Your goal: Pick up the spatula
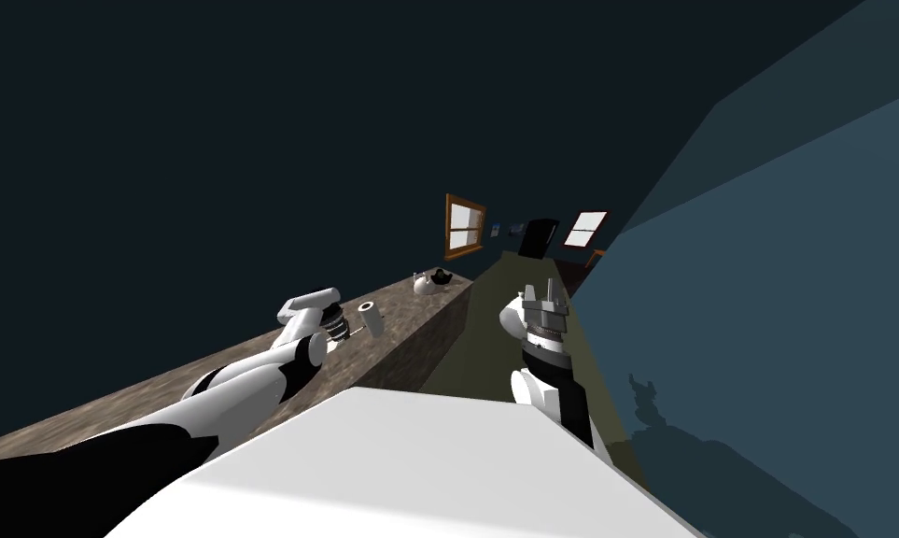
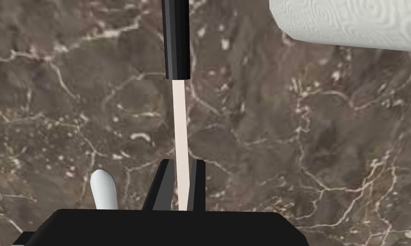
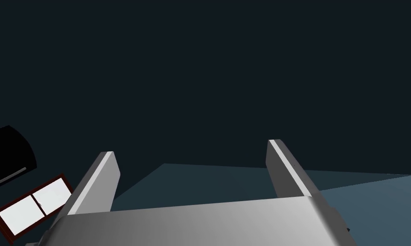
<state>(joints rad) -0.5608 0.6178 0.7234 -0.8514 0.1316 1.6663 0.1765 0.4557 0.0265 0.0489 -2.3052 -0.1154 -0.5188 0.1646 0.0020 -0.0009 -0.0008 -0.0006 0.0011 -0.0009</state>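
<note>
Spatula (image 2: 179,106), shaft pinched by left end effector (image 2: 183,164)

No text, label, brand or number can be read on the spatula (image 2: 180,128) or counter (image 2: 294,153)

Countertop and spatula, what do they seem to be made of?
Countertop: brown stone, likely marble, by its pale veins. Spatula: a matte cream strip, maybe wood or plastic, and a faceted black handle, probably plastic; flat colours leave it open.

Paper towel roll (image 2: 349,23) lies near the spatula (image 2: 179,124)'s black end.
</note>
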